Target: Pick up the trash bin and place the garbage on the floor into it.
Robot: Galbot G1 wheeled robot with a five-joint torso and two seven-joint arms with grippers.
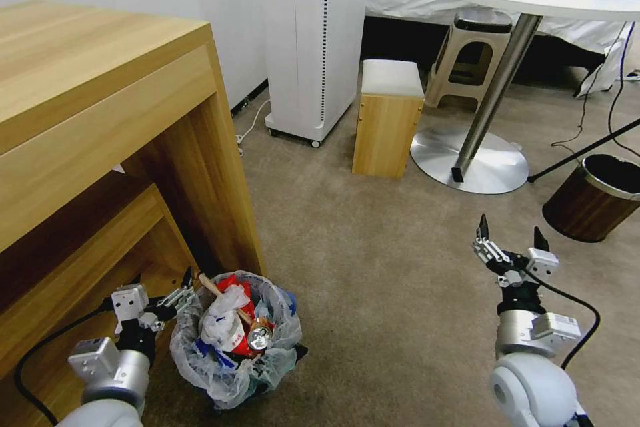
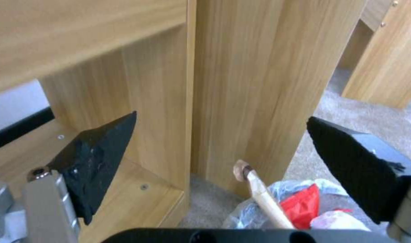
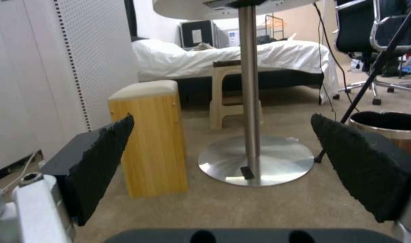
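Trash bin (image 1: 233, 347), one of two, sits on the beige floor (image 1: 387, 280) right at the foot of the wooden desk's (image 1: 100, 113) side panel, its crinkly plastic liner bulging over the rim. The garbage (image 1: 237, 327) is piled inside: I count one wooden stick (image 1: 215, 285) poking up toward the desk, one crushed can (image 1: 259, 335), a white crumpled lump and at least two red wrappers; deeper pieces are buried and hard to tell apart.

Two claws are up. The left gripper (image 1: 183, 290) hovers at the bin's rim on the desk side, fingers spread wide; whether a tip brushes the liner I cannot tell. From its wrist camera, the stick (image 2: 264, 197) and a red wrapper (image 2: 304, 207) lie between the parted fingers, ungripped. The right gripper (image 1: 510, 233) hangs well away from the desk, over bare carpet, fingers wide apart and holding nothing.

A second, dark brown bin (image 1: 593, 197) stands farther from the desk, cut off by the frame edge.
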